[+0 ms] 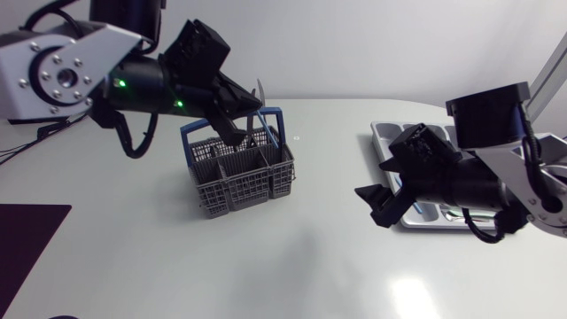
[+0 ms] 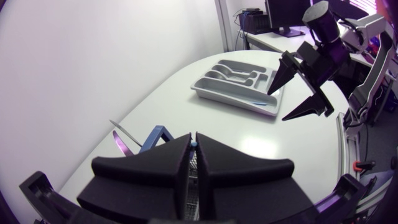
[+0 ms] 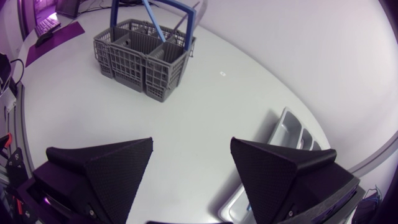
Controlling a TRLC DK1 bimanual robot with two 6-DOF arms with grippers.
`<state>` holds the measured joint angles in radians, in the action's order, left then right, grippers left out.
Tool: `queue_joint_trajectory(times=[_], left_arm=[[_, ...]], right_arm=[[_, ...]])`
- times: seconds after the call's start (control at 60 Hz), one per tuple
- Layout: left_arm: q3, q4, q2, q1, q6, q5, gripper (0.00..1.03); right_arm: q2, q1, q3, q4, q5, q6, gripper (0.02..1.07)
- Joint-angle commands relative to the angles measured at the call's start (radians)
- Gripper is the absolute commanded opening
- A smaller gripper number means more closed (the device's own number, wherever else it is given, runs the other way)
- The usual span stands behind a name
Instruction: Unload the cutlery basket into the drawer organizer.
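The grey cutlery basket [image 1: 241, 177] with its blue handle [image 1: 232, 125] stands left of the table's middle. My left gripper [image 1: 237, 127] is up above the basket, shut on the pale blue end of a cutlery piece [image 2: 194, 144]. A knife [image 1: 260, 92] sticks up from the basket beside it. The grey drawer organizer [image 1: 386, 135] lies at the right. My right gripper [image 1: 386, 191] hangs open and empty just left of the organizer. In the right wrist view the basket [image 3: 144, 57] is far ahead of the open fingers [image 3: 109, 168].
A blue-handled piece [image 1: 462, 213] lies in the organizer, partly hidden under my right arm. A dark mat [image 1: 27, 232] sits at the table's left edge. White tabletop stretches between basket and organizer.
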<state>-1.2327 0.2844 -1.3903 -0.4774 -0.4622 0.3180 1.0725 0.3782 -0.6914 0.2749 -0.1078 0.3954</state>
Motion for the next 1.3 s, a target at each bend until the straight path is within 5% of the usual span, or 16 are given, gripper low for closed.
queue_joint_trajectory(times=[0.0,0.35,0.6,0.733,0.983,1.117,1.283], left_arm=[[-0.068,0.067,0.047,0.011,0.051,0.053,0.03],[-0.027,0.237,0.085,-0.040,0.146,0.240,0.03],[0.001,0.271,0.062,-0.098,0.217,0.299,0.03],[0.002,0.272,0.063,-0.104,0.244,0.326,0.03],[0.021,0.272,0.073,-0.102,0.257,0.360,0.03],[0.025,0.274,0.085,-0.095,0.264,0.380,0.03],[0.029,0.283,0.096,-0.090,0.266,0.391,0.03]], right_arm=[[-0.046,0.036,0.015,0.030,-0.012,-0.012,0.92],[-0.091,0.183,-0.030,0.093,-0.115,-0.017,0.91],[-0.066,0.280,-0.077,0.084,-0.130,-0.046,0.70],[-0.032,0.321,-0.099,0.078,-0.133,-0.067,0.69],[0.026,0.358,-0.120,0.052,-0.133,-0.092,0.39],[0.046,0.360,-0.135,0.052,-0.139,-0.096,0.13],[0.066,0.349,-0.138,0.070,-0.161,-0.104,0.08]])
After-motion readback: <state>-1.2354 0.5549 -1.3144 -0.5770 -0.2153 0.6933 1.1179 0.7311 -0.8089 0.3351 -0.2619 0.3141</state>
